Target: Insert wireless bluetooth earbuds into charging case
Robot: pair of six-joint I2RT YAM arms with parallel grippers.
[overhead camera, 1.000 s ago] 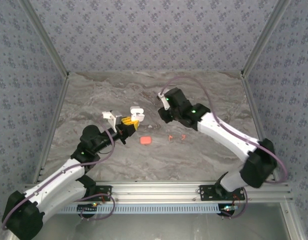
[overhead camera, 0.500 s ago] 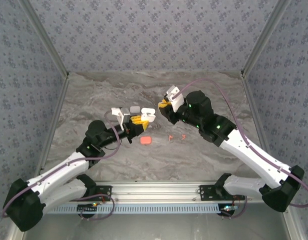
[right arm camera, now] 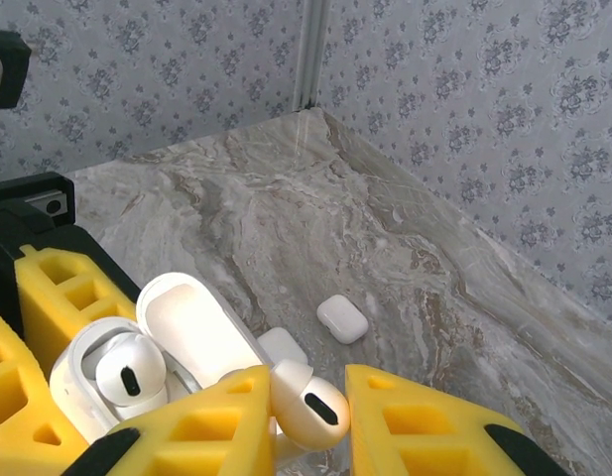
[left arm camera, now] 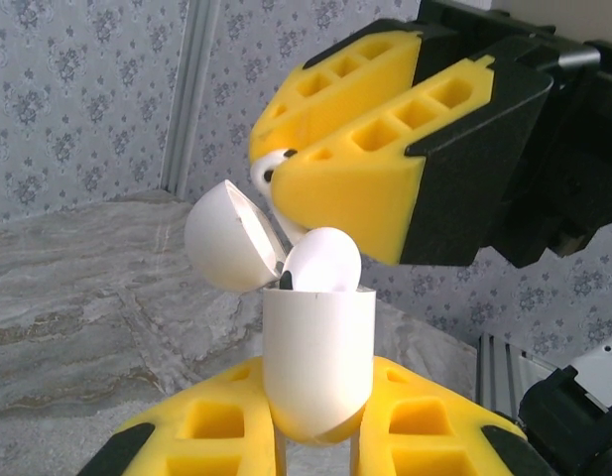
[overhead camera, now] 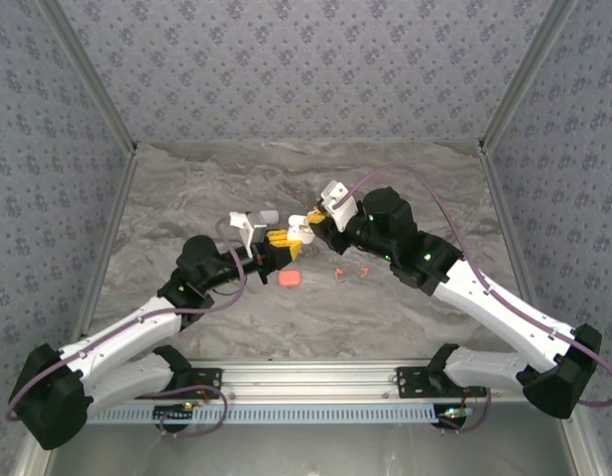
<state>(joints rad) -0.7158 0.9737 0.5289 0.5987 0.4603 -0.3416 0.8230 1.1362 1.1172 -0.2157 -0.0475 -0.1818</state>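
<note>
Closing in from the right over the last half second, the right gripper (overhead camera: 310,220) is now hanging just beside the open case (left arm camera: 318,347), where a clear gap was separating them before. Its yellow fingers (right arm camera: 425,426) are pinching a white earbud (right arm camera: 306,402) and holding it in the air just above and beside the case mouth. This earbud is looking glossy, with a rounded head and a dark oval patch. A second earbud (left arm camera: 322,263) is already sitting in the case, its white dome poking above the rim. The case is standing upright with its lid (left arm camera: 231,236) swung back. The left gripper (left arm camera: 318,421) is clamping the lower half of the case between two yellow fingers, off the table.

Down on the table (overhead camera: 186,198), a coral case (overhead camera: 291,280) is lying just in front of the two grippers. A pair of coral earbuds (overhead camera: 338,272) is lying near it to the right, the two slightly apart. A closed white case (right arm camera: 342,319) is resting farther back. Another white piece (right arm camera: 283,345) is peeking out from behind the pinched earbud, too hidden to identify.

The table top is showing grey and cream marble veining. Walls (overhead camera: 306,69) papered in pale blue-grey with small flower sprigs are enclosing it on three sides. Bare metal posts (overhead camera: 87,69) are running up the corners, and a metal rail (overhead camera: 315,375) is crossing the near edge beside the arm bases.
</note>
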